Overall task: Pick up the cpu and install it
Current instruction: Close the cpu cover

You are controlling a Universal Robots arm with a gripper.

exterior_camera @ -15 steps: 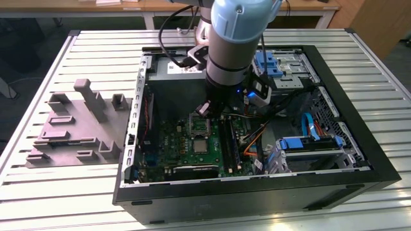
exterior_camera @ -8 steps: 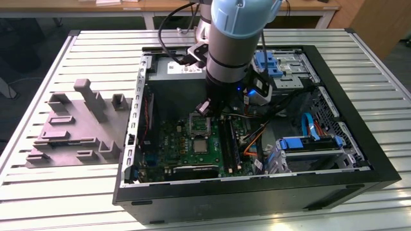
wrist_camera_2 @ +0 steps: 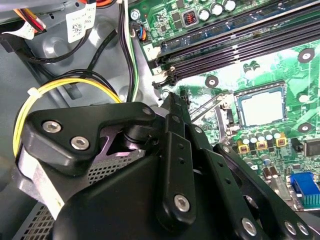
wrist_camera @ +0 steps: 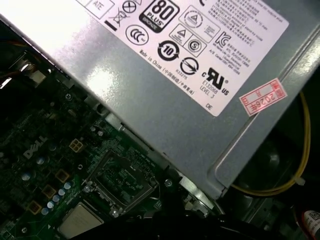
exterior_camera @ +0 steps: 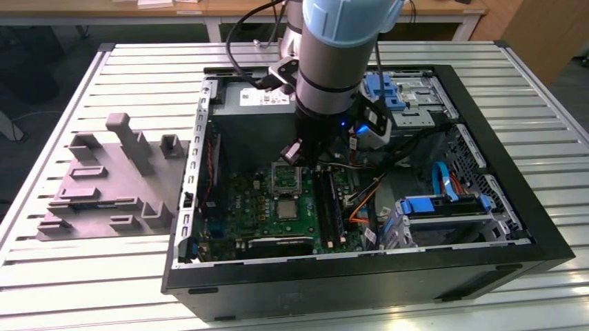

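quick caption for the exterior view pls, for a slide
Robot arm's tool lowered inside the open computer case, above the green motherboard where the cpu lies flat.

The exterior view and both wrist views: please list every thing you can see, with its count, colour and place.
computer case: one, black, open, lying on the slatted table.
motherboard: one, green, on the case floor.
cpu: one, pale silver-grey, lying flat in its socket on the motherboard.
socket bracket: one, metal frame, opened, next to the cpu.
power supply box: one, grey, inside the case by the motherboard.
moulded tray: one, grey, on the table at the exterior view's left of the case.
drive latches: blue, at the case's side on the exterior view's right.
gripper: one, black, above the motherboard near the bracket.
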